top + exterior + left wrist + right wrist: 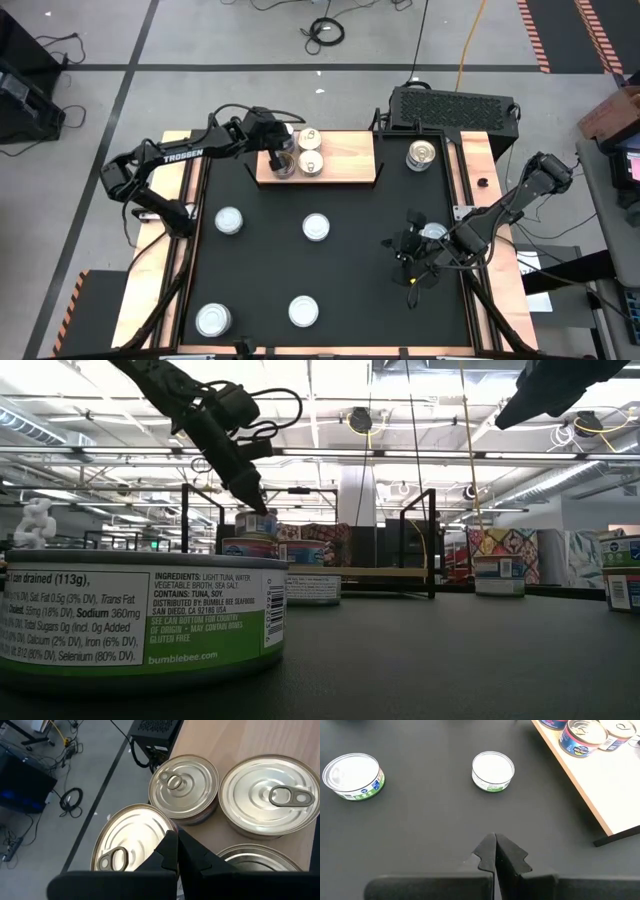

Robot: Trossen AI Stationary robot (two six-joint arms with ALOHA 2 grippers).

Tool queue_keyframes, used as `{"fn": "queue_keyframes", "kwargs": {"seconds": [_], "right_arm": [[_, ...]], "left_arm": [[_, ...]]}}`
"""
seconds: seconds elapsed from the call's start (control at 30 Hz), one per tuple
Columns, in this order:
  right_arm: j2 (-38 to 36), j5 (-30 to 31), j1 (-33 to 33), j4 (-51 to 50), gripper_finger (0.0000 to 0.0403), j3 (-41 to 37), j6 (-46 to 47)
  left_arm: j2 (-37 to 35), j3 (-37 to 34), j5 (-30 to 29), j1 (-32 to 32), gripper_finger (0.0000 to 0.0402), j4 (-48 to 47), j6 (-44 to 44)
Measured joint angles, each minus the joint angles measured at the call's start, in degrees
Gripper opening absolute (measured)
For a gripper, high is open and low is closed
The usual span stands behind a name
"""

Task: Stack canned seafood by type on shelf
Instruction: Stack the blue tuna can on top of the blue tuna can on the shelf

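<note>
Silver-topped tins [311,149] sit grouped on the wooden shelf [350,160]; left claw [281,157] hovers over them clenched, empty; right claw [408,250] waits clenched above the black surface [360,270]; placing appears finished; next calls for fetching a white-topped tin [316,227].

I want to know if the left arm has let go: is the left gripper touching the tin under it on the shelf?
Cannot tell. In the left wrist view the left gripper, fingers shut, overlaps the tin on the shelf, but no view shows contact or a gap.
</note>
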Motion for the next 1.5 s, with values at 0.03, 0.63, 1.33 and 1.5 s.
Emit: {"fn": "queue_keyframes", "kwargs": {"seconds": [0.03,0.63,1.33,1.5], "right_arm": [[-0.02,-0.02,0.00,0.00,0.0000,0.00,0.00],[0.00,0.02,0.00,0.02,0.0000,0.00,-0.63],[-0.02,0.10,0.00,0.20,0.0000,0.00,-0.63],[-0.02,0.11,-0.02,0.24,0.0000,0.00,-0.63]], "left_arm": [[0.00,0.00,0.00,0.00,0.0000,-0.13,-0.37],[-0.17,-7.26,-1.31,0.83,0.0000,8.49,1.29],[-0.11,-7.34,0.54,0.74,0.0000,9.08,1.22],[-0.11,-7.34,1.17,0.76,0.0000,9.12,1.59]]}}
